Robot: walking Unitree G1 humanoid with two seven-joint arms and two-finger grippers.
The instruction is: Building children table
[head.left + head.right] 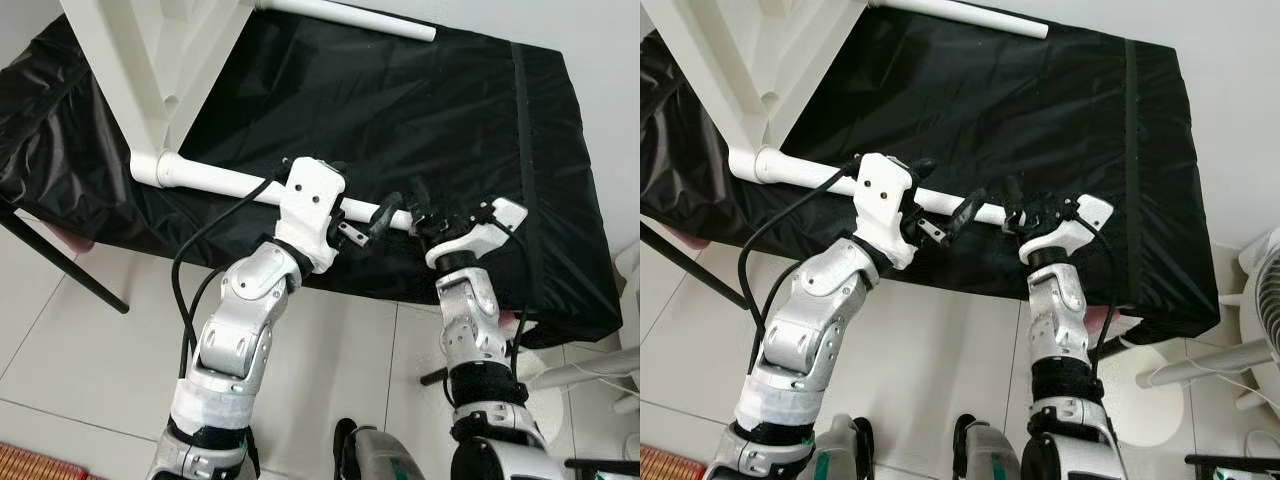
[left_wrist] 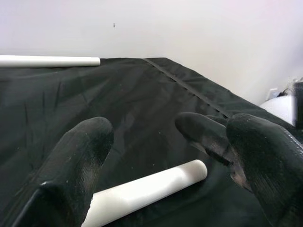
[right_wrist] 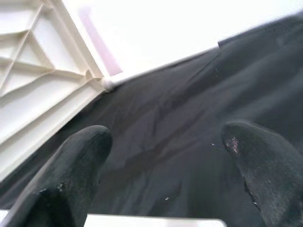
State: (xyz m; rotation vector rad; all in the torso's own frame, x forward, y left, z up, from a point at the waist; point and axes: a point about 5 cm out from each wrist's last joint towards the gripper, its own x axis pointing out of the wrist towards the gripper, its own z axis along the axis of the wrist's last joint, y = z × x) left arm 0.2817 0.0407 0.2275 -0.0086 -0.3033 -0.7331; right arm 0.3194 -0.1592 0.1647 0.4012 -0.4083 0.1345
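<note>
The left gripper sits at the centre of the left eye view, its black fingers spread apart and straddling the free end of a white table leg without pinching it. Just to its right the right gripper reaches in from the lower right, fingers also apart, hovering at the tip of the same leg. The leg runs from a socket on the white tabletop, which lies on its side in the upper left, down toward the centre over a black cover draped on a bed-like surface. A second white leg lies along the top edge. Pale floor tiles fill the lower left.

In the right eye view the same layout sits a little further left, and a white fan shows at the right edge.

In the left wrist view the two black fingers stand wide at lower left and lower right, with the rounded end of the leg between them, lower centre, not gripped. The other leg lies at upper left against the wall.

In the right wrist view the fingers are wide apart at the lower corners, holding nothing. The ribbed underside of the tabletop is at upper left, and a strip of the leg runs along the bottom edge.
</note>
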